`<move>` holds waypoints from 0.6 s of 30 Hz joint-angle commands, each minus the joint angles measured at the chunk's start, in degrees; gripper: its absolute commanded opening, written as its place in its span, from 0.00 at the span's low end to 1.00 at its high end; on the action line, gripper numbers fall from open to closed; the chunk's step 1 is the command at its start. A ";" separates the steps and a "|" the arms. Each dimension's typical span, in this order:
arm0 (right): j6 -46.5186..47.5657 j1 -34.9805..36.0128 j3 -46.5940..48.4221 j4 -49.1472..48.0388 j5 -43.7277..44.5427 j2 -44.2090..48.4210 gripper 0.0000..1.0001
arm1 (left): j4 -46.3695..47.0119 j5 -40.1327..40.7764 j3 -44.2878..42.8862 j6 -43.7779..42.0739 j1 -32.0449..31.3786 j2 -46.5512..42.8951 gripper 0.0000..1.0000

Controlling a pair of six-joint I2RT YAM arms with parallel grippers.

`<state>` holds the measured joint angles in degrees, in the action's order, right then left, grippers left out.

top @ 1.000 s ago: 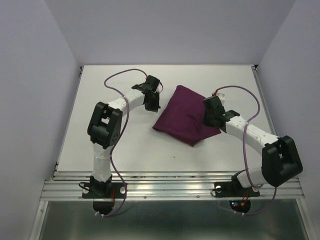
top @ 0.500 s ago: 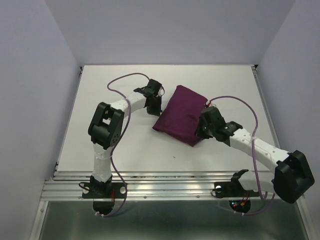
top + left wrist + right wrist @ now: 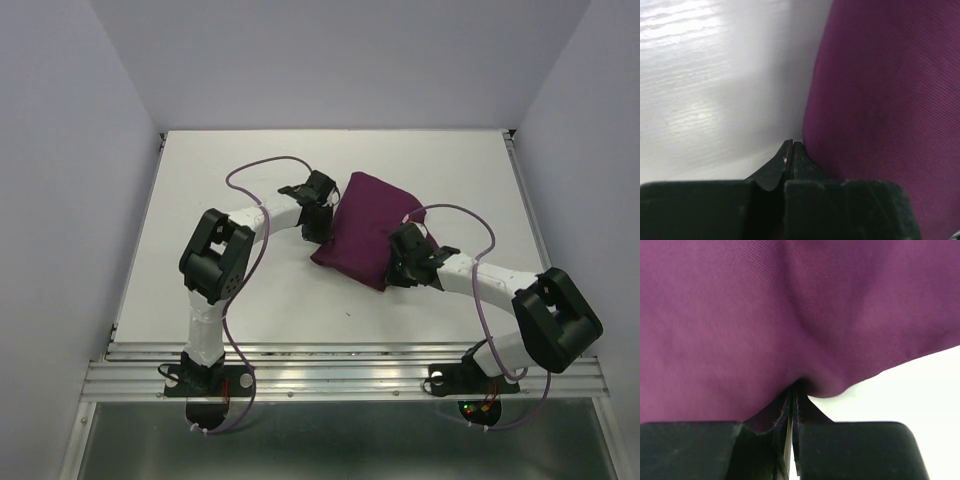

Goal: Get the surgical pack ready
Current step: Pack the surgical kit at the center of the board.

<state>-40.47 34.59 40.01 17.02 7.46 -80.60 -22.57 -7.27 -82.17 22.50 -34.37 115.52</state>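
A deep-purple cloth wrap (image 3: 362, 222) lies folded into a plump, roughly rectangular bundle near the middle of the white table (image 3: 250, 295), turned at an angle so that one corner points toward the near edge. What it holds inside cannot be seen. The left pincer (image 3: 318, 212) sits low against the bundle's left side. In the left wrist view its two dark fingers are pressed flat together with nothing visible between them, the tips on the table surface just at the cloth's folded edge. The right pincer (image 3: 398, 262) reaches in from the right and meets the bundle at its near right corner. In the right wrist view its fingers are drawn in to a thin slit and pinch a small fold of the purple fabric, with creases running out from the tips across the cloth above. A bare patch of table shows just to the right of that pinched corner. Both white arms bend inward toward the bundle from their bases at the near edge, each with a thin purple cable (image 3: 262, 163) looping above it.
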 commanded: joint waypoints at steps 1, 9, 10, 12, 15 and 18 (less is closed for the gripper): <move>-0.75 0.39 0.42 -4.27 3.60 -3.51 0.04 | -0.64 -2.31 0.78 1.93 -2.80 -5.92 0.00; -0.75 0.39 0.51 -6.47 2.73 -6.15 0.02 | -0.55 -4.25 0.35 3.07 -4.83 -6.37 0.00; -0.75 0.39 0.51 -6.12 2.91 -5.98 0.02 | -0.81 -3.90 0.35 2.99 -4.83 -6.45 0.00; -0.49 0.39 0.60 -4.02 4.13 -4.22 0.02 | -2.12 -2.32 0.08 2.81 -4.83 -6.72 0.00; 0.21 0.39 0.25 1.51 9.57 0.25 0.03 | -4.50 2.42 0.08 2.02 -4.13 -8.03 0.00; 1.17 -0.22 -0.28 7.22 16.52 6.65 0.05 | -5.38 5.59 1.13 1.23 -1.85 -10.84 0.00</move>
<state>-40.64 34.61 40.36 17.89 14.11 -81.08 -25.23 -3.62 -81.69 23.73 -36.67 111.48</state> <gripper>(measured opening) 0.036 0.025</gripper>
